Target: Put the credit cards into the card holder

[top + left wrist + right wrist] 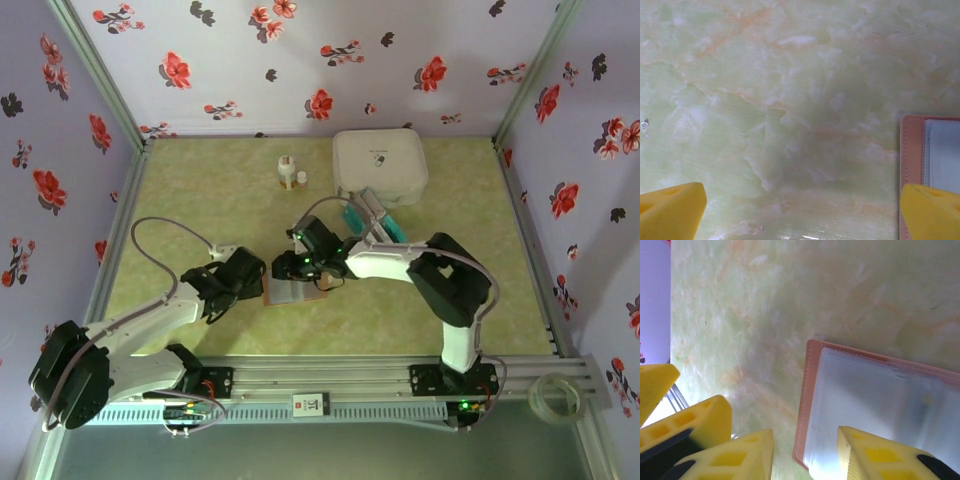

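The card holder point(290, 292) lies open and flat on the table, with a tan rim and a pale grey sleeve inside. My right gripper point(306, 268) hovers at its far side. In the right wrist view that gripper point(805, 460) is open and astride the card holder's point(880, 400) stitched edge, one finger over the sleeve and one over bare table, gripping nothing. My left gripper point(248, 276) stands wide open just left of the holder. In the left wrist view the card holder point(912, 150) shows beside the left gripper's point(802, 215) right finger. Teal credit cards point(388, 228) lie by the white box.
A big white square box point(380, 165) stands at the back right, with a small bottle point(288, 172) to its left. Flowered walls close in three sides. A tape roll point(553, 397) sits outside the rail at the near right.
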